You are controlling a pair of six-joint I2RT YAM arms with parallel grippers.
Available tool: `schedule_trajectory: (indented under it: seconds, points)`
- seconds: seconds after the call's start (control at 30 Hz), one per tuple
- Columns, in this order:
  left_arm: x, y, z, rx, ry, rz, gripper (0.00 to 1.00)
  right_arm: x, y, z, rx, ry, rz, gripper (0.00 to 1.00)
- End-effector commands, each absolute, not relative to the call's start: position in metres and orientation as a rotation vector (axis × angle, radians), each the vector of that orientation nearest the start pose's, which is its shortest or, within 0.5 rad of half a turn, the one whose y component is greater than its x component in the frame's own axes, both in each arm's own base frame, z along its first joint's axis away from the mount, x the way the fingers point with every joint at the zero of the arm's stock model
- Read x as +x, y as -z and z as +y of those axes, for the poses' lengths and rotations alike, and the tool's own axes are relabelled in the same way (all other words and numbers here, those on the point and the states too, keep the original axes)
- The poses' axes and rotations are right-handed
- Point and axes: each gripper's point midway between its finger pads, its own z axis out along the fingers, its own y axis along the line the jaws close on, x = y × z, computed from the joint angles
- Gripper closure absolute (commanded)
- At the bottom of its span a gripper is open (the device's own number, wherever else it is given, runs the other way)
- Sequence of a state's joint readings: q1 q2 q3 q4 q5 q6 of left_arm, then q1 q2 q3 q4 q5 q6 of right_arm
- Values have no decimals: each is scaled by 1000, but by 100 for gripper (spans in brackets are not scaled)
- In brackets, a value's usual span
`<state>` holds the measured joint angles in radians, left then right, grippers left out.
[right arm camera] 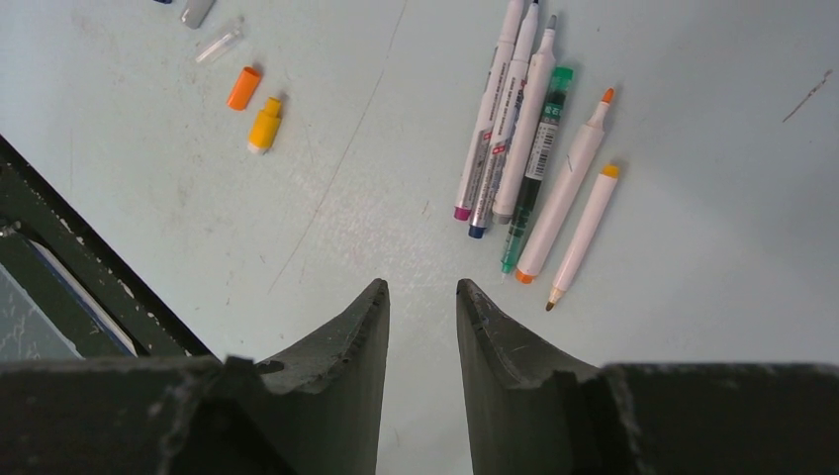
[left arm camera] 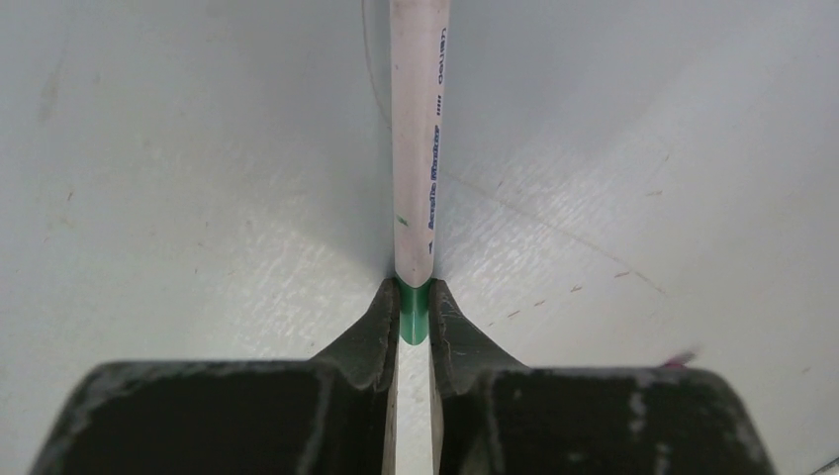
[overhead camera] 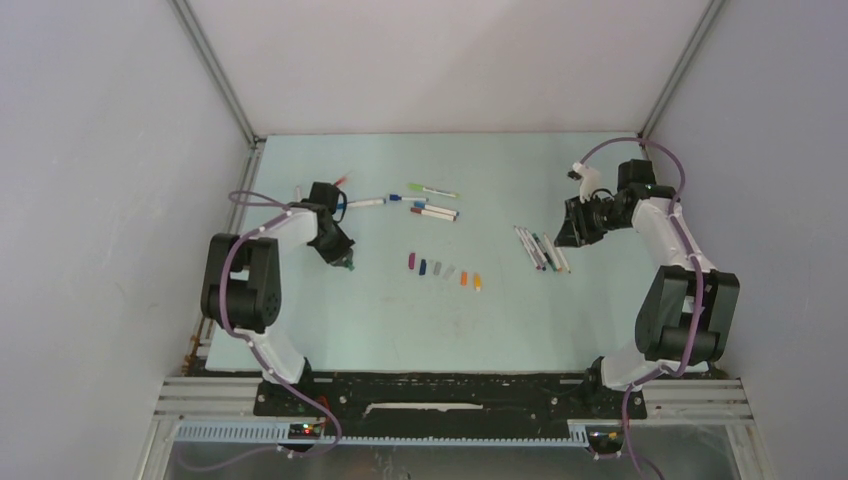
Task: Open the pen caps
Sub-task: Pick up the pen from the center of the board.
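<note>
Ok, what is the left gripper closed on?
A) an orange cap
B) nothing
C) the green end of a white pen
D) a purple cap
C: the left wrist view shows the left gripper pinching a white pen by its green end.

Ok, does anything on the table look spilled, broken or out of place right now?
Nothing stands out. The pens on the right lie side by side in one bunch, the loose caps sit in a tidy row, and the left tool grips a green-ended pen. The table shows only faint scuffs.
</note>
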<state>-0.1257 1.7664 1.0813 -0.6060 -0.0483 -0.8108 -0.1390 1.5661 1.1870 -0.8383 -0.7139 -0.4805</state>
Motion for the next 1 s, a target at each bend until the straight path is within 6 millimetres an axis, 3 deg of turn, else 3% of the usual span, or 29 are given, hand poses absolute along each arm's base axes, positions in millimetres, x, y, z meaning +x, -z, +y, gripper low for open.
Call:
schedule_trajectory:
  seconds: [0.0, 0.37, 0.73, 0.97]
  points:
    - [306, -12, -69, -943, 117, 2723, 100, 323, -151, 67, -652, -763, 2334, 66]
    - [281, -32, -102, -773, 259, 2629, 100, 304, -166, 111, -801, -932, 2220, 66]
    - [269, -53, -133, -594, 513, 2436, 100, 262, -187, 185, -979, -1321, 1991, 65]
    - [264, -76, -163, -425, 707, 2305, 100, 247, -196, 210, -958, -1571, 1877, 64]
